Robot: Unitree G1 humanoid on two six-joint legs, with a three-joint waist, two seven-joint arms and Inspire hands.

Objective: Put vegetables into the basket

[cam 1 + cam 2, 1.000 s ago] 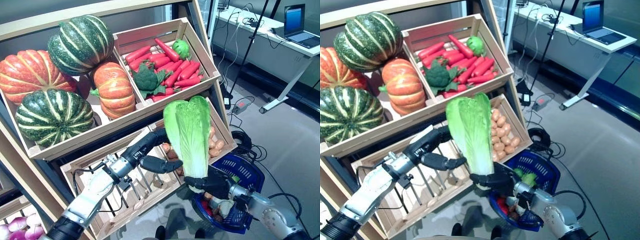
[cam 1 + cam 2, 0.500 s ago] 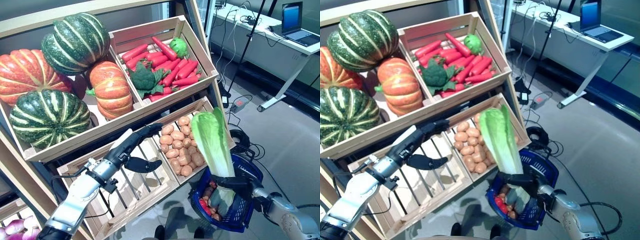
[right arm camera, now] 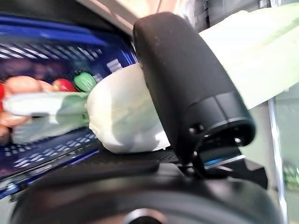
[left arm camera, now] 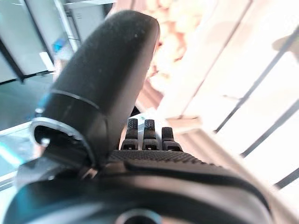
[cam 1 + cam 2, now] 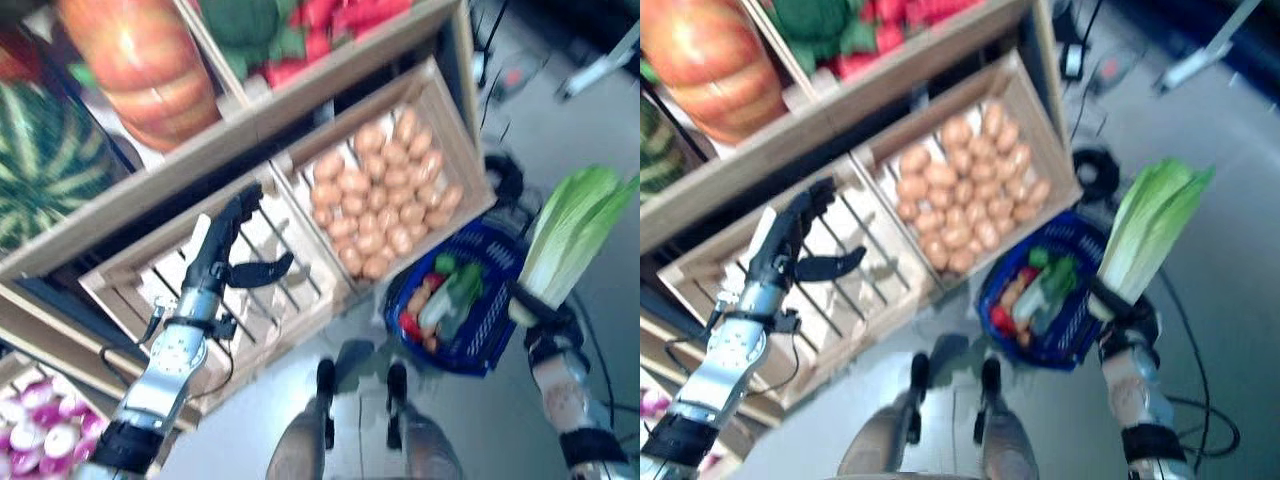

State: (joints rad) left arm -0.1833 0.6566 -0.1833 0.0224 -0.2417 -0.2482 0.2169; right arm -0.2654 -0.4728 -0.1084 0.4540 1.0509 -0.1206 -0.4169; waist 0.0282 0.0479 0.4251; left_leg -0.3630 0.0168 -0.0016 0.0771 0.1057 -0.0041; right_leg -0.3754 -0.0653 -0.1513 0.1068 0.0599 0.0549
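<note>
Cabbage (image 5: 572, 232) swung beside basket (image 5: 497, 322) | right hand (image 5: 541, 318) fingers round its base

Slatted wooden crate (image 5: 270, 290) beside the potato-filled crate (image 5: 445, 110).

You get bright, even overhead light in both eye views. The grey floor (image 5: 480, 420) is glossy and shows a pale sheen. The orange pumpkin (image 5: 140, 50) carries a white highlight. Dark shade sits under the upper shelf (image 5: 250, 130), behind the slatted crate (image 5: 270, 300). Both eye views are smeared all over, and the potatoes (image 5: 385, 205) read as soft blobs. In the left wrist view the crate slats blow out near white. The left hand (image 4: 140, 158) is soft at the thumb and crisper at the fingertips. In the right wrist view the cabbage (image 3: 126, 116) glares white at its base, and the basket (image 3: 56, 42) behind is out of focus.
</note>
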